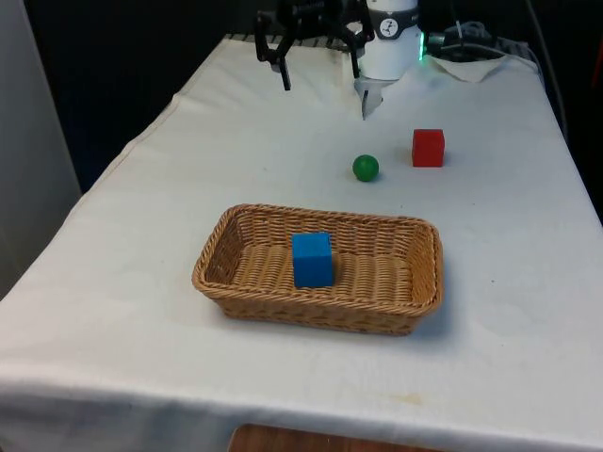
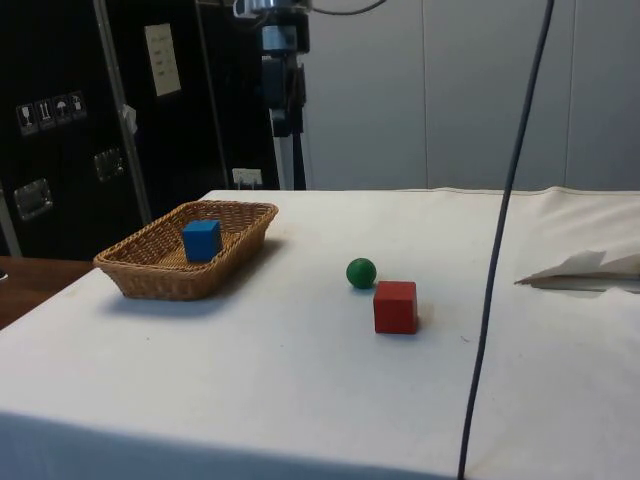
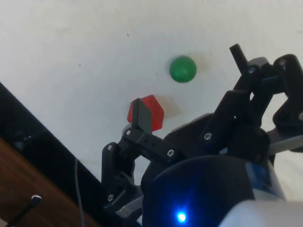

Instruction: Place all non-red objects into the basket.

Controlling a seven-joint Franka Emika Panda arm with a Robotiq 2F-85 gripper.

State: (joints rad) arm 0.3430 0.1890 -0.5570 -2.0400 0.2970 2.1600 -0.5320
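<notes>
A blue cube [image 1: 312, 259] [image 2: 201, 240] lies inside the wicker basket [image 1: 320, 315] [image 2: 160, 285] near the table's front. Beyond the basket, a green ball [image 1: 366, 168] [image 2: 361, 272] [image 3: 182, 69] rests on the cloth. Close beside it, on the front view's right, stands a red cube [image 1: 428, 148] [image 2: 395, 307] [image 3: 156, 113]. My gripper [image 1: 320, 80] [image 2: 283, 125] [image 3: 188, 80] hangs high over the far end of the table, open wide and holding nothing. In the wrist view one finger [image 3: 141, 115] partly covers the red cube.
A crumpled white sheet [image 1: 476, 66] [image 2: 590, 270] lies at the far end on the front view's right. A dark cable [image 2: 500, 240] hangs across the side view. The wrist view takes in the table's edge [image 3: 52, 123] with dark floor beyond it.
</notes>
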